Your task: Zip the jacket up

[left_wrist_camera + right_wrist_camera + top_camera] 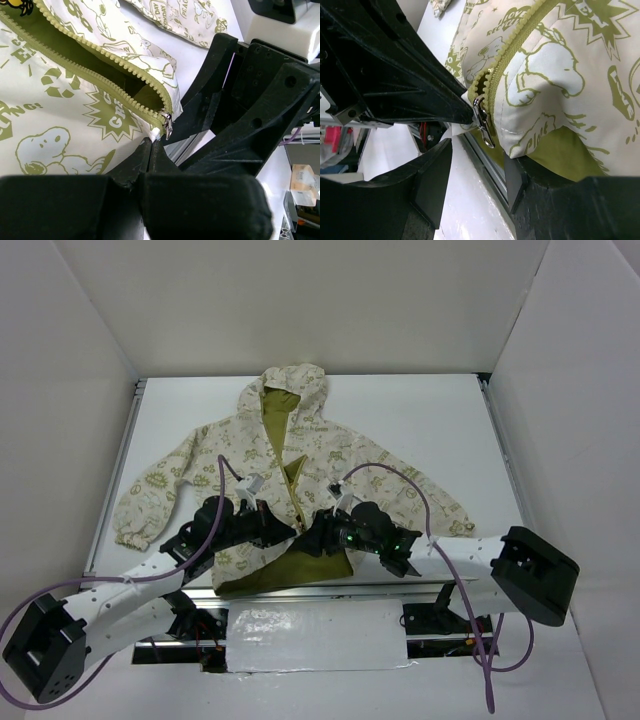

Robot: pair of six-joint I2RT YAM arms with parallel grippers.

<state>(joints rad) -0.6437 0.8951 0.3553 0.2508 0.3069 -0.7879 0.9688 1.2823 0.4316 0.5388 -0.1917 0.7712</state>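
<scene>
Jaws of the left gripper are pinching the jacket bottom at the near edge of the table. Jaws of the right gripper are hanging half open around the zipper pull; squeezing crooked could flick it away.

The hooded jacket was cream, printed all over with olive-green doodles: a cartoon beagle, starbursts, recycling arrows and block lettering. Its lining was plain olive, its zipper teeth a paler yellow-green, and the zipper pull shiny silver. The table was white, the robot arms white with black ends, and their cables purple.
</scene>
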